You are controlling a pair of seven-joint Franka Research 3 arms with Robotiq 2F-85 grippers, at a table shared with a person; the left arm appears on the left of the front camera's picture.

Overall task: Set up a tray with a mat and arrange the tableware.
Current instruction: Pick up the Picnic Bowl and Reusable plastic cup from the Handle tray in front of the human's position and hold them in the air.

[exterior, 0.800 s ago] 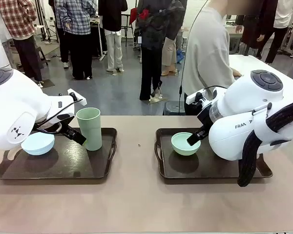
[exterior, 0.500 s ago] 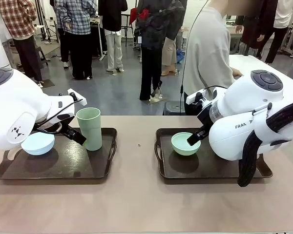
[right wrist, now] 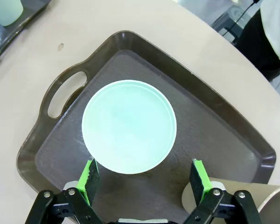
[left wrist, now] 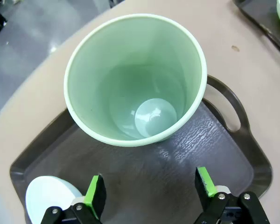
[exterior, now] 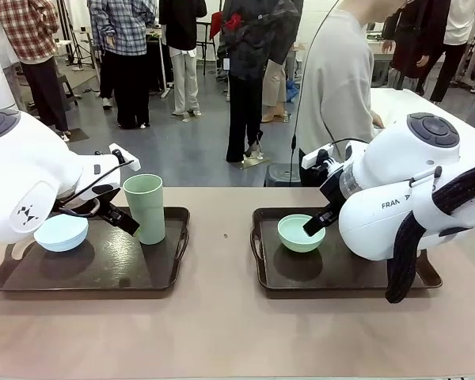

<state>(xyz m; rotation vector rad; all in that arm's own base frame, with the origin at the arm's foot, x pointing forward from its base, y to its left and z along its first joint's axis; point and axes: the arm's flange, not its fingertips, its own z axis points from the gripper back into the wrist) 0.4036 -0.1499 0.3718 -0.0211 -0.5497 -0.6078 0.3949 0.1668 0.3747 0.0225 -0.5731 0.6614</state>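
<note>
With the left gripper and right gripper both spread wide and empty, I judge the pale green tumbler, upright on the left tray, and the mint green bowl, on the right tray, to be light, rigid and smooth, best pinched across the rim wall.

The bench is a plain tan surface with one small dark speck near its middle. At its far side stands a person in a pale grey top, turned toward a white table on the right. Farther off, more people stand on the grey floor — one in a plaid shirt, one in dark clothes.
</note>
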